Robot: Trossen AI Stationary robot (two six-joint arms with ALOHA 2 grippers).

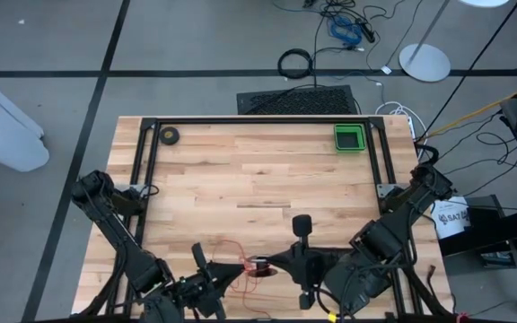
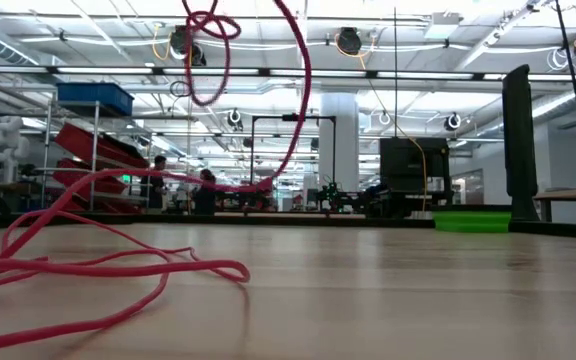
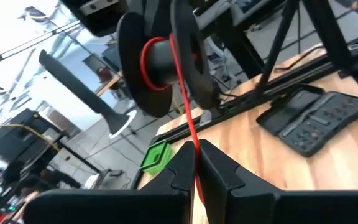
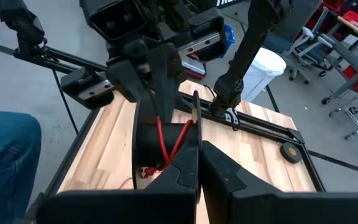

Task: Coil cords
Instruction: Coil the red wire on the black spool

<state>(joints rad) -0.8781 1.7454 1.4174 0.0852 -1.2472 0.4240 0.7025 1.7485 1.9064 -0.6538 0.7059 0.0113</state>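
Observation:
The cords show as one thin red cord (image 1: pixel 232 253). Part of it is wound on the hub of a black spool (image 3: pixel 160 56) and the rest lies in loose loops on the table (image 2: pixel 88 270) near the front edge. My right gripper (image 1: pixel 275 265) is shut on the spool (image 4: pixel 148 146) and holds it above the table. My left gripper (image 1: pixel 233 274) faces it from the left, shut on the strand that runs to the hub. In the low view a red loop (image 2: pixel 208 50) hangs from above. My left gripper pinches a single strand of the red cord (image 3: pixel 191 140) between its two fingertips, coming in level from the table's left. From the fingers the strand runs straight and taut to the spool's hub (image 3: pixel 157 59). My right gripper pinches the rim of one spool flange (image 4: pixel 194 124) between its two fingers, from the table's right and slanting a little downward. The spool is lifted clear of the table, with red turns (image 4: pixel 166 146) showing between its flanges.
A green tray (image 1: pixel 349 137) sits at the far right corner and a small dark tape roll (image 1: pixel 169 135) at the far left. A black frame rail (image 1: pixel 258 120) runs along the far edge. Bare wood lies between these and the arms.

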